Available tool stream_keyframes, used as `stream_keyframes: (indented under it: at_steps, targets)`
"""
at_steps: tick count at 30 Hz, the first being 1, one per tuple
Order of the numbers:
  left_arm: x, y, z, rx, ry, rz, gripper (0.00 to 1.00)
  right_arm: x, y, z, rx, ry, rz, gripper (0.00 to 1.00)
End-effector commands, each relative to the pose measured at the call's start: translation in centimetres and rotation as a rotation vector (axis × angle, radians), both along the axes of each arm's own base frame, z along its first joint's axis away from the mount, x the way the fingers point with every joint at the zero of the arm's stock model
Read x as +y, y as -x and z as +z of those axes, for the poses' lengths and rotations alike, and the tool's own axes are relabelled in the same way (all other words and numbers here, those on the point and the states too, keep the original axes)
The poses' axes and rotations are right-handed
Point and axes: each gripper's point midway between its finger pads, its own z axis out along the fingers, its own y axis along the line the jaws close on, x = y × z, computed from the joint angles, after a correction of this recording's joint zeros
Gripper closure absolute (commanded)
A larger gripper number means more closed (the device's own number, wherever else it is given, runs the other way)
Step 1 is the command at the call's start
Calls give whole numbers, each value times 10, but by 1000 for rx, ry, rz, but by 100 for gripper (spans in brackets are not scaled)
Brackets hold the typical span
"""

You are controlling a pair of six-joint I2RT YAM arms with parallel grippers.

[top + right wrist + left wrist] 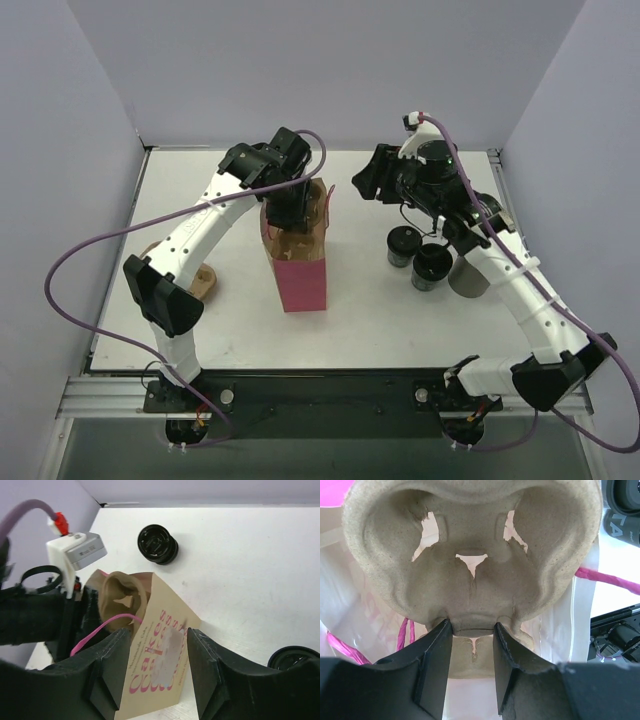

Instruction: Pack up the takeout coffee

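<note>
Coffee first: one black lidded cup [157,544] sits alone on the bench [380,320] behind the pink paper bag [303,275], seen only from the right wrist. The left gripper [472,625] is clamped narrowly on the rim of a fibre cup carrier [470,545] at the bag's mouth. The right gripper [159,636] hangs just right of the bag – jaws parted, empty. Nearer the arms' bases, a second cup [402,247] and a third cup [432,266] stand close together, a grey cup [468,278] beside them

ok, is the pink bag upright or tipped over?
Upright: the pink bag stands on its base, mouth up, with the left tool holding a pulp carrier at its opening.
</note>
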Motion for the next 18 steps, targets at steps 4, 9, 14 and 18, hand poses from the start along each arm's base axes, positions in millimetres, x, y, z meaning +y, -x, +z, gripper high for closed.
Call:
stream_keyframes:
  at_steps: [4,9,14,18]
  targets:
    - [30,43,-17,204,-142,19,83,6,-21,-11,8,64,36,51]
    - [37,43,-31,228,-194,36,81,11,-19,-21,46,47,50,52]
    - [38,40,-31,219,-202,59,76,11,-20,-26,59,46,45,53]
    - [35,36,-24,197,-183,79,61,11,-19,-30,68,50,48,53]
